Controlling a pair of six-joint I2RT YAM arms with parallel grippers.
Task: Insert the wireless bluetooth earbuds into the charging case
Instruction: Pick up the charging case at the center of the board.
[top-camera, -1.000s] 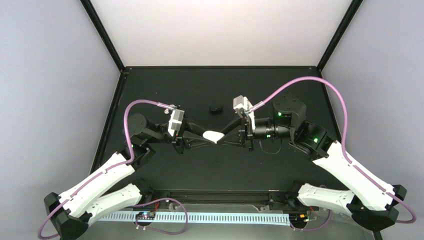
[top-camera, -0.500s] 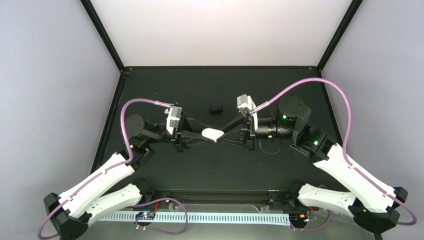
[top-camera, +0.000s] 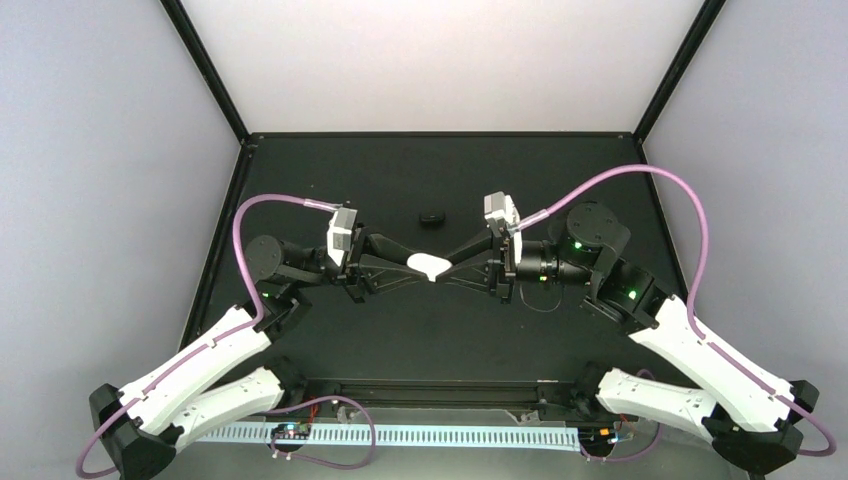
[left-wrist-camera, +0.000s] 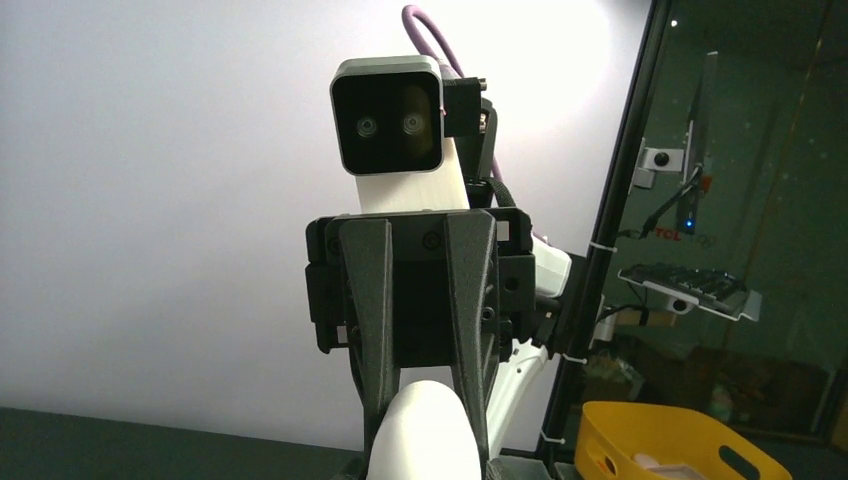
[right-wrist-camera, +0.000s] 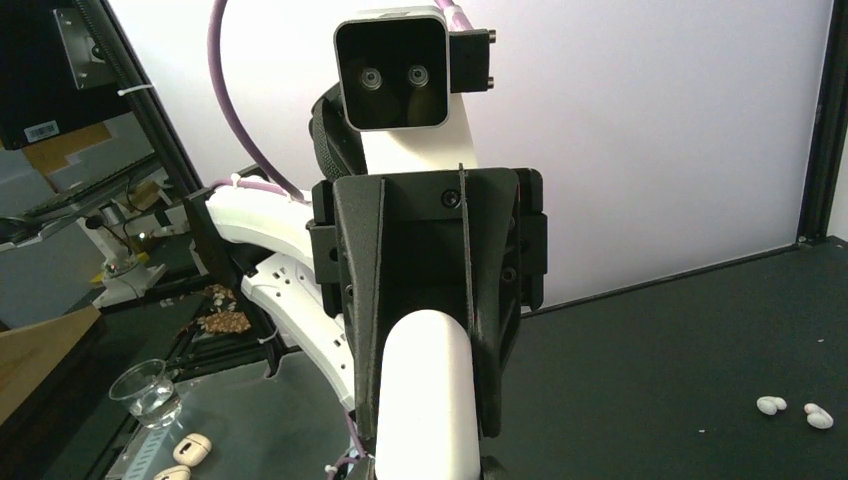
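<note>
The white oval charging case hangs above the middle of the table, held end to end between both arms. My left gripper pinches its left end and my right gripper its right end. The left wrist view shows the case between the right gripper's dark fingers. In the right wrist view the case sits between the left gripper's fingers. Two tiny white earbuds lie side by side on the black table, away from both grippers.
A small dark object lies on the table just behind the grippers. Black frame posts stand at the far corners. Outside the cell are a yellow bin and a glass cup.
Both grippers and the case between them have drifted slightly toward the far side. The two wrists have drawn a little further apart. The earbuds' place earlier is not shown.
</note>
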